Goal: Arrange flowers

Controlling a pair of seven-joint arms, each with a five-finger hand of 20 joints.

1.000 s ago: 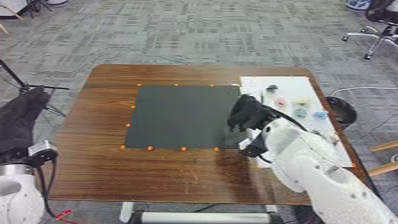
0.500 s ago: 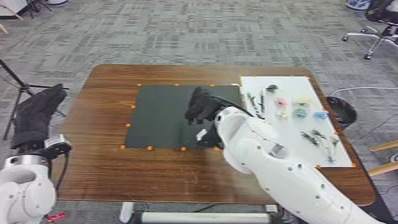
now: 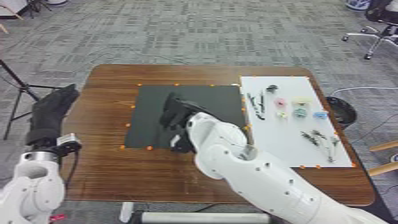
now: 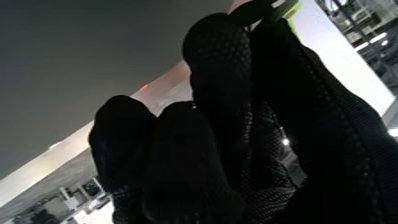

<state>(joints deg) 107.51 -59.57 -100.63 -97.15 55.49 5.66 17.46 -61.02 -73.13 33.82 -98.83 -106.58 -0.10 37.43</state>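
My right hand (image 3: 178, 112) is over the black mat (image 3: 149, 117), fingers curled in and the thumb closed against a fingertip, a small green piece (image 4: 291, 11) pinched up at the tips. What sort of piece it is, I can't tell. My left hand (image 3: 51, 112) is off beyond the left edge of the bench (image 3: 133, 175), its fingers straight and relaxed.

The bench is brown wood, and the mat lies on it with small orange dots along its edges. To the right of the mat is a white sheet (image 3: 275, 137) carrying the flowers. Dark stems (image 3: 258, 106) lie on its left part, with a dark green bloom (image 3: 271, 88) near their far end. Beside them sit a pink flower (image 3: 281, 102), a pale yellow one, a blue-green one and a blue flower (image 3: 321, 115) — thin leafy sprigs (image 3: 318, 140) are nearer me.

Just past the bench's right edge stands a black bin (image 3: 341, 119). Around it all is grey patterned floor (image 3: 195, 35), with an office chair (image 3: 386, 25) at the far right — and a black tripod (image 3: 18, 86) on the left.
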